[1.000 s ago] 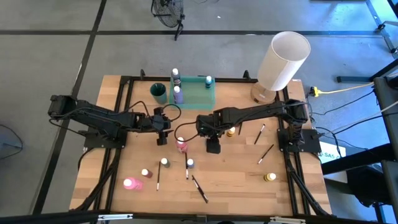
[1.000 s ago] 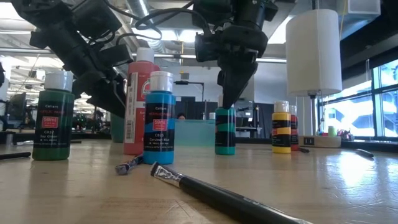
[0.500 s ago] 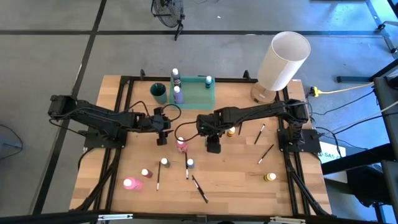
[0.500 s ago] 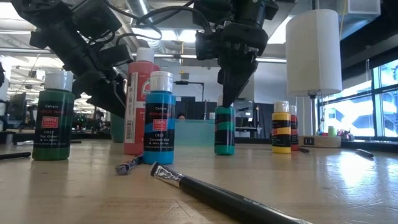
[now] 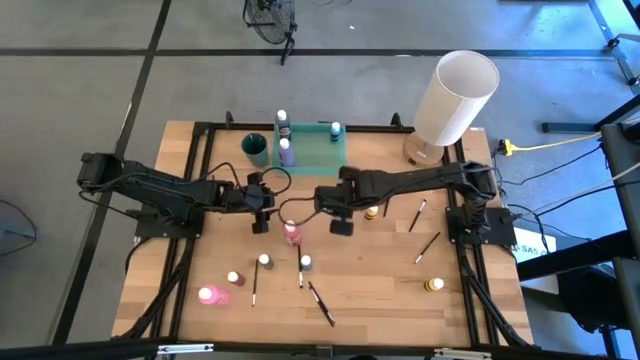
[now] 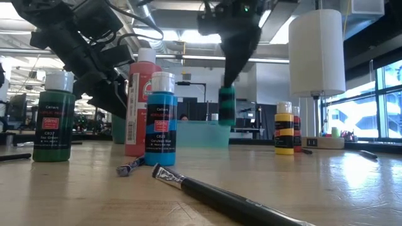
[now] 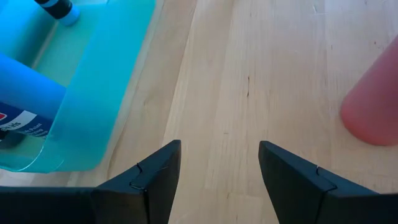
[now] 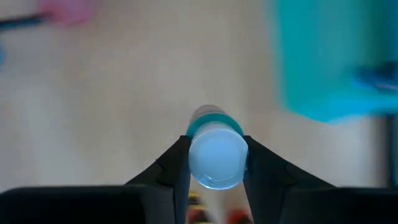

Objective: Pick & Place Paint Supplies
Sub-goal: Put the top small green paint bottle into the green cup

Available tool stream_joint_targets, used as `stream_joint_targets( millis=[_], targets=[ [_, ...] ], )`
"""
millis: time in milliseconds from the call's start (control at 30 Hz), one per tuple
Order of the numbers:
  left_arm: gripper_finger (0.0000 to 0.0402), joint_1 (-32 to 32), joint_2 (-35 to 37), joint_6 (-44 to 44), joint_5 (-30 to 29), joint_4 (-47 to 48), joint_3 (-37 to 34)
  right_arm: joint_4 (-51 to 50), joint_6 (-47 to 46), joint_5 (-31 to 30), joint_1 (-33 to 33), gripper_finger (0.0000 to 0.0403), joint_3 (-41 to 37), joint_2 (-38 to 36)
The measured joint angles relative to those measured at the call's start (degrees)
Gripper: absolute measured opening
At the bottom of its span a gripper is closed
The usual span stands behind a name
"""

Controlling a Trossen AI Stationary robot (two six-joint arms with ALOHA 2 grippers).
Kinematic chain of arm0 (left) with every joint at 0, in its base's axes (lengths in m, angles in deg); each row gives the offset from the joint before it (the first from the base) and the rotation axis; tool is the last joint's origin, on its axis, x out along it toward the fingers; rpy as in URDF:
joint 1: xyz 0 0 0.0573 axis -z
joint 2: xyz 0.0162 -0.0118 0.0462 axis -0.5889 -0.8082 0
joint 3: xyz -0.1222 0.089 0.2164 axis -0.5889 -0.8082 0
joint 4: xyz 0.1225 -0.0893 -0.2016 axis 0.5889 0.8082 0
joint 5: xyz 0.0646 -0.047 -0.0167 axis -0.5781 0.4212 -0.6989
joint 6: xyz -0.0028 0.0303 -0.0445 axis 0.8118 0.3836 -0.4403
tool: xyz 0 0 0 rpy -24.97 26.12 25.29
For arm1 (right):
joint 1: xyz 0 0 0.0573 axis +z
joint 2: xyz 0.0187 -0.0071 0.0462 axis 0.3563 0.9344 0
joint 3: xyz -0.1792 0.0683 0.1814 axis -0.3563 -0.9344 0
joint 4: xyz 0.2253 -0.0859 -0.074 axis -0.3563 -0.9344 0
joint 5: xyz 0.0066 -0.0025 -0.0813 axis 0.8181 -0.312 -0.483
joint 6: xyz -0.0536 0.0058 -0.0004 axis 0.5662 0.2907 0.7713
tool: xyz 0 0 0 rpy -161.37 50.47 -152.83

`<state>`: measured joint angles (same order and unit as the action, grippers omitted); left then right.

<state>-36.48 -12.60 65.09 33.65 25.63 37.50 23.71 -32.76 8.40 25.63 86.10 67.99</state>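
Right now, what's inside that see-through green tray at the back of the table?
From above, the green tray holds a purple paint bottle and a dark white-capped one at one end and a small white-capped bottle near the far corner. The rest looks bare, though its floor under the bottles is covered.

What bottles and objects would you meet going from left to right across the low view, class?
green bottle → red bottle → blue bottle → teal bottle lifted in the right hand → yellow bottle → white lamp
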Motion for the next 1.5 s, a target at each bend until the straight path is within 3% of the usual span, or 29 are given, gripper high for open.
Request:
stream_joint_targets(
  millis=[100, 300, 433, 633, 800, 967, 1500],
  targets=[
    [0.0212, 0.0, 0.0, 0.0, 0.0, 0.0, 0.0, -2.7, -4.3, -7.2, -0.3, 0.0116, 2.8, -0.1],
    [0.0212, 0.0, 0.0, 0.0, 0.0, 0.0, 0.0, -0.2, -8.1, -15.7, -2.0, 0.0116, 8.6, -0.1],
    [0.0212, 0.0, 0.0, 0.0, 0.0, 0.0, 0.0, 0.5, -8.3, -16.9, -4.9, 0.0116, 11.8, -0.1],
    [0.0212, 0.0, 0.0, 0.0, 0.0, 0.0, 0.0, 0.7, -8.3, -6.8, -12.4, 0.0116, 12.6, -0.1],
    [0.0212, 0.0, 0.0, 0.0, 0.0, 0.0, 0.0, 4.1, -6.6, -3.5, -17.5, 0.0116, 10.9, 0.1],
    [0.0212, 0.0, 0.0, 0.0, 0.0, 0.0, 0.0, 8.0, -5.7, 5.5, -21.9, 0.0116, 8.5, 0.1],
    [0.0212, 0.0, 0.0, 0.0, 0.0, 0.0, 0.0, 17.5, -6.8, 6.6, -27.9, 0.0116, -1.3, 0.1]
  ],
)
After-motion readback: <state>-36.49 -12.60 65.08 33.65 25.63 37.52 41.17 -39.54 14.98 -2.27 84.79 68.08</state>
